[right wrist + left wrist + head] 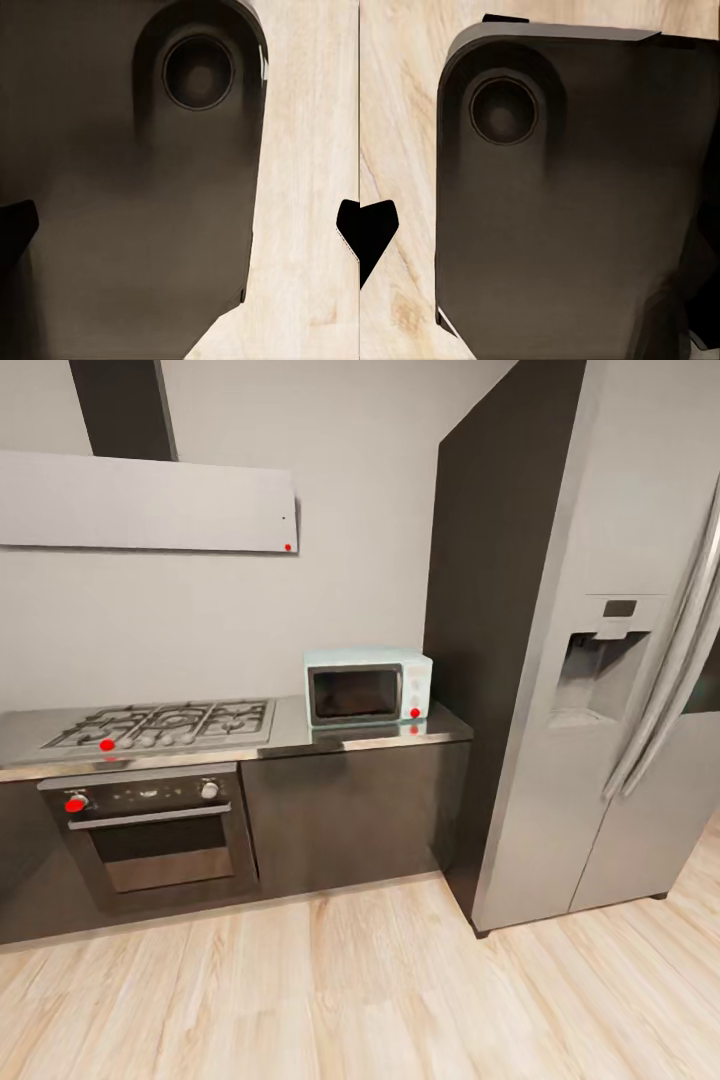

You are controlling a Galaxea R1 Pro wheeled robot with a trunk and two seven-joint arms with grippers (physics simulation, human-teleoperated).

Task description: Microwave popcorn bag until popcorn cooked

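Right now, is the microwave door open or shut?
Shut. The microwave on the countertop shows its dark glass door flush with the front, beside its knobs.

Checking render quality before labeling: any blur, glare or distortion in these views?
Head view: soft overall, the fridge leans and bows at the edge, faint sheen on the countertop under the microwave. Both wrist views: dim and low-contrast on the dark robot body, with the wood floor washed pale.

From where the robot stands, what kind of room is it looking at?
A home kitchen, by the look of it. A gas hob sits in a grey countertop above a built-in oven, a pale mint microwave stands beside it, and a tall steel fridge fills the right side.
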